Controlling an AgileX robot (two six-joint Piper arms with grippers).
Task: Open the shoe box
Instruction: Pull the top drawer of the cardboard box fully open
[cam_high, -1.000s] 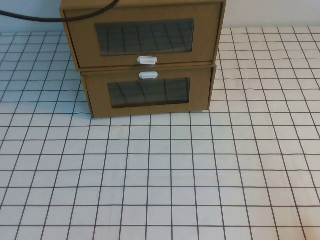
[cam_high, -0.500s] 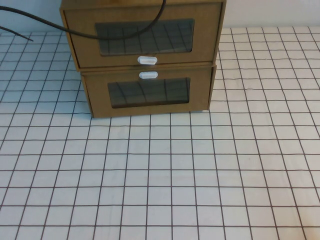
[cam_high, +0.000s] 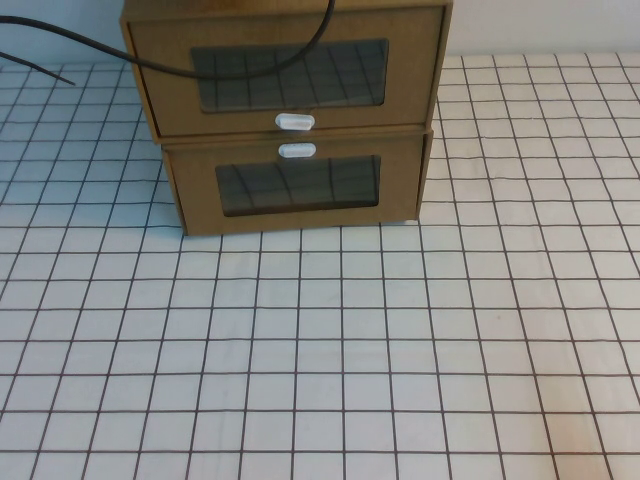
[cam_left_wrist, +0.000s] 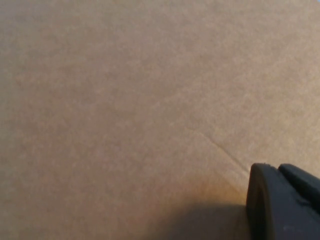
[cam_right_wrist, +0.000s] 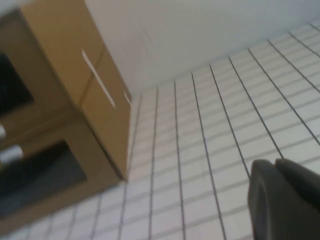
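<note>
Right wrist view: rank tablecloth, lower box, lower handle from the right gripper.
1. tablecloth, under the right gripper
2. lower box, side wall facing it
3. lower handle, on the front
The left gripper is close against brown cardboard.

A white, black-gridded table (cam_high: 420, 340) bears two stacked brown shoe boxes (cam_high: 400, 120) near its far edge.

A white grid-lined tabletop (cam_high: 400, 350) meets a plain pale wall (cam_high: 540, 25).

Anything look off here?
A black cable droops across the upper brown cardboard shoe box's window. Nothing else odd. The left gripper is close against cardboard; the right gripper, shut, hangs off that box's right side.
</note>
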